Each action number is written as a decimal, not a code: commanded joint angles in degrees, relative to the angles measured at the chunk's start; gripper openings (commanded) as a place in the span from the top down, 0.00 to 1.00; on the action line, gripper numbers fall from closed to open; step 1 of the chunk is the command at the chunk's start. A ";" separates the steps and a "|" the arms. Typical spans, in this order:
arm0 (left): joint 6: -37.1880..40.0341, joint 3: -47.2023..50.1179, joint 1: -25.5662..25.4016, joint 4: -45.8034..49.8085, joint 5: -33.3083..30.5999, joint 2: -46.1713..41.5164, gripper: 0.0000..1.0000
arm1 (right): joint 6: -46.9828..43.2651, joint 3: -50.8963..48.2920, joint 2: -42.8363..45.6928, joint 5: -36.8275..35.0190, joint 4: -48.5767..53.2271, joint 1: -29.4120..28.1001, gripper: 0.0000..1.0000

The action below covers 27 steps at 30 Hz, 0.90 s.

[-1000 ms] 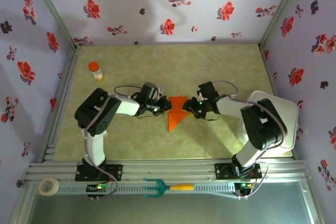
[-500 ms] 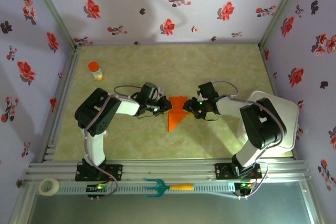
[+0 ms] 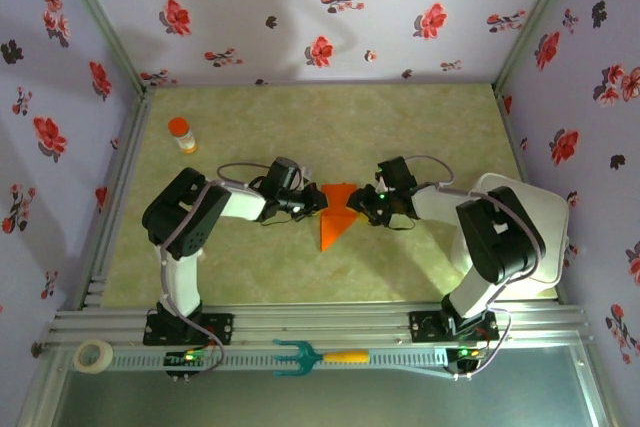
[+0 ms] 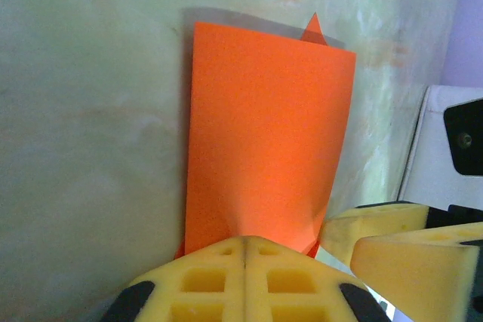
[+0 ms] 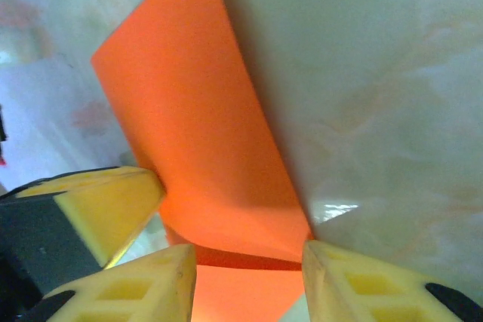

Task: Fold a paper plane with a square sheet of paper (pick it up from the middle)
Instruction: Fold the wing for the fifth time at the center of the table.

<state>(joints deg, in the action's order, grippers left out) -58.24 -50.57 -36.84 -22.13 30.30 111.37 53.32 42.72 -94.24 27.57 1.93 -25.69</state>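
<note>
On the green marbled desk (image 3: 420, 127), with a white tray (image 3: 540, 217) lying at its right edge, two arms are meeting near the middle over the square sheet of paper (image 3: 337, 212). The sheet is already taking on a creased, wedge-like outline with its point aiming at the near edge. The left gripper (image 3: 314, 202) is clenching the sheet's left side, its yellow pads pressed flat together on a lifted flap. The right gripper (image 3: 363, 205) is standing with its jaws partly apart, straddling the opposite edge without visibly pinching it. The job is looking roughly midway: early folds are in, but the narrow dart with layered wings is not yet showing. The overhead camera is giving the whole outline. The left wrist camera is showing the flap as a broad panel with a small tip peeking beyond it. The right wrist camera is revealing that flap curling up off a lower layer, a shadowed gap between them.
</note>
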 commanded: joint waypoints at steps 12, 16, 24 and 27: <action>-0.84 2.32 0.90 3.94 -1.39 1.09 1.00 | 1.33 -1.22 -0.23 2.67 -3.09 0.31 0.60; -0.87 2.36 0.98 3.67 -1.18 1.07 1.00 | 2.81 -1.74 -0.56 3.28 -6.42 0.12 0.62; -0.68 2.31 0.98 3.76 -1.11 0.94 1.00 | -0.02 -1.32 0.30 5.75 -8.25 1.26 0.59; -0.56 2.29 1.00 3.87 -0.96 0.89 1.00 | -4.51 0.98 -1.96 10.50 -7.76 2.55 0.59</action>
<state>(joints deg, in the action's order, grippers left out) -58.63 -50.13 -36.84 -23.07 30.30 111.37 53.01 41.78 -94.11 33.17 -4.91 -24.23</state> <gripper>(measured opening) 0.060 0.410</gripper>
